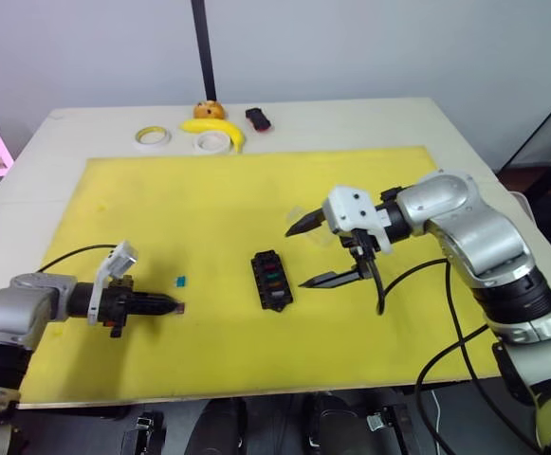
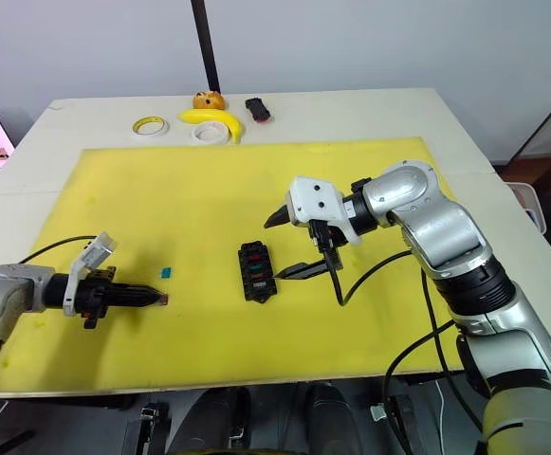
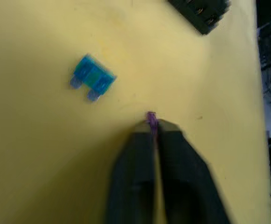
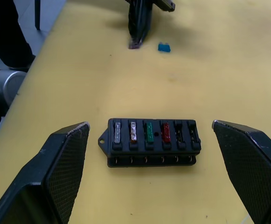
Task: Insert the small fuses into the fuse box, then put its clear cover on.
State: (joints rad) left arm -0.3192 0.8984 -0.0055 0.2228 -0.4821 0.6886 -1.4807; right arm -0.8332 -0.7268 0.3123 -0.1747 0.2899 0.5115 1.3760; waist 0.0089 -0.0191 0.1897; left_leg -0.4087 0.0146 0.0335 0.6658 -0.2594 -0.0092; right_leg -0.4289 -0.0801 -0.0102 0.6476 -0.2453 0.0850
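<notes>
We see the left hand [image 3: 152,125] pinching the purple fuse [image 3: 151,118] just above the mat, blue fuse [image 3: 92,78] beside it. Right hand [image 4: 151,163] spread wide, empty, flanking the fuse box [image 4: 150,141], four fuses seated.

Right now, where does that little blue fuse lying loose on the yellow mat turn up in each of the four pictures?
Left eye view: the blue fuse lies on the yellow mat, just beyond the left gripper.
Right eye view: same spot on the mat.
Left wrist view: it lies near the gripper's tip, which pinches a purple fuse.
Right wrist view: far side of the mat, beyond the fuse box.
Shared landmark: the fuse box.
</notes>
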